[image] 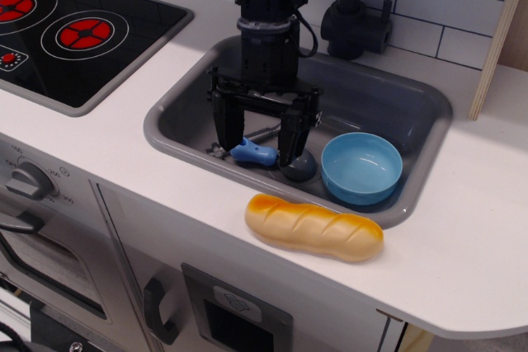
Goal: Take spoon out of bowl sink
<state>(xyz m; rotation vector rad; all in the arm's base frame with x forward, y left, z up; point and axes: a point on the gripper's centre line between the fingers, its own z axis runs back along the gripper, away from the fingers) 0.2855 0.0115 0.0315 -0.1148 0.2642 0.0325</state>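
The spoon point(262, 156), blue handle and dark grey scoop, lies flat on the floor of the grey sink point(429, 100), just left of the light blue bowl point(361, 167). The bowl is empty. My gripper point(257, 144) hangs straight above the spoon's handle, open, with one finger on each side of it and the spoon lying free. A thin grey fork point(247, 138) lies behind the spoon, partly hidden by the fingers.
A toy bread loaf point(313, 226) lies on the white counter in front of the sink. A black faucet point(353, 14) stands behind the sink. A black stove top point(74, 30) with red burners is at the left.
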